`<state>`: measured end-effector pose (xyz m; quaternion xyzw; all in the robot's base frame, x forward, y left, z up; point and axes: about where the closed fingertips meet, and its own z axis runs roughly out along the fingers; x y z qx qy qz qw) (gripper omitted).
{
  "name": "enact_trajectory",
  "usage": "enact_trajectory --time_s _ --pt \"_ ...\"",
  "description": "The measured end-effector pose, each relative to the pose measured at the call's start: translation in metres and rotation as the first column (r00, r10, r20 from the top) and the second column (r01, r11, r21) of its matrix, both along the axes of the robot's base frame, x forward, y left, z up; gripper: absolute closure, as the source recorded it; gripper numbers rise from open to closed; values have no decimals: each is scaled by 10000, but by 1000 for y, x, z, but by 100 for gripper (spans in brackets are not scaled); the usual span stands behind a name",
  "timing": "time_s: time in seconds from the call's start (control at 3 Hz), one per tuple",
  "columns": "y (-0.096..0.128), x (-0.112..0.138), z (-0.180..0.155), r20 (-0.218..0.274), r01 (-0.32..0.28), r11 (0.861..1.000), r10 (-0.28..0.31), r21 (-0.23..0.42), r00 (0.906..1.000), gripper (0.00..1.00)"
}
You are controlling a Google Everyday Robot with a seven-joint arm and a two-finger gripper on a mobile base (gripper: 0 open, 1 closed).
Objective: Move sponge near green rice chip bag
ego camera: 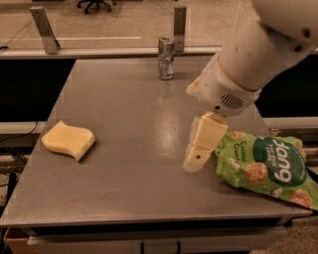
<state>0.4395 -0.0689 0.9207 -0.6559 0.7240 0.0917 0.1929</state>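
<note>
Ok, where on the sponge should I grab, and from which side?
From above, probably, across the short width of the sponge: it lies flat, far left, its wavy long edges exposed. The gripper hangs beside the green rice chip bag.

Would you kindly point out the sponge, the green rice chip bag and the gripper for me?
sponge [68,140], camera view, middle of its top face.
green rice chip bag [271,166], camera view, on its dark round logo.
gripper [197,158], camera view, its tip, just left of the bag.

Grey table [124,114], office chair [94,4], pale floor [134,20]
</note>
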Motion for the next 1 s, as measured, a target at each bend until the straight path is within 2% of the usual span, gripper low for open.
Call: enact_trajectory --time_s 0.33,0.67,1.0 --pt "86 -4 -14 -24 -927 9900 934 1062 9956 0" --pt "87 -4 -13 4 -978 9894 984 1076 9951 0" --pt "119 -1 -13 121 -1365 9776 1364 1604 9906 0"
